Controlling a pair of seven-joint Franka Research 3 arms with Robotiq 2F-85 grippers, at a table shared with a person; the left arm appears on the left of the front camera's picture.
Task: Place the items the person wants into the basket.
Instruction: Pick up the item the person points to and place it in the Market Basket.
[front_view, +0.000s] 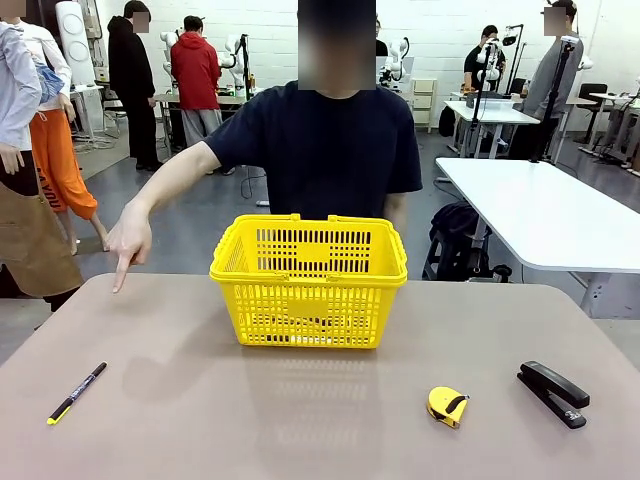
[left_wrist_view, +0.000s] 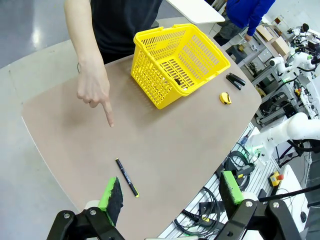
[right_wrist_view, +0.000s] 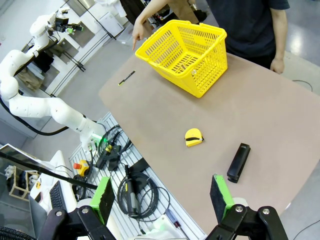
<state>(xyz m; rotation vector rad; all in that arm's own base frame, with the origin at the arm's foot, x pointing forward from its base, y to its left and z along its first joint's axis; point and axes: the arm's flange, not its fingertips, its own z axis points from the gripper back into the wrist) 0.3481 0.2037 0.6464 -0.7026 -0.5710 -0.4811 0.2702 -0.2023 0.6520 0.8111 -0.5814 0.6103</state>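
Note:
The yellow basket (front_view: 308, 292) stands mid-table in front of the person, whose black T-shirt (front_view: 325, 150) is just behind it. A thin black pen with a yellow tip (front_view: 77, 392) lies near the table's front left edge. The person's hand (front_view: 128, 240) points a finger down at the table on that left side, beyond the pen. My left gripper (left_wrist_view: 171, 195) hangs open high over the table edge, with the pen (left_wrist_view: 127, 177) just past its left finger (left_wrist_view: 111, 197). My right gripper (right_wrist_view: 162, 197) is open too, high above the near right edge. Something dark lies on the basket floor (left_wrist_view: 177, 80), too small to identify.
A yellow tape measure (front_view: 447, 405) and a black stapler (front_view: 553, 393) lie at the front right of the table. Cables and a control box (right_wrist_view: 131, 190) sit below the table edge. Other people and white tables (front_view: 540, 215) stand farther back.

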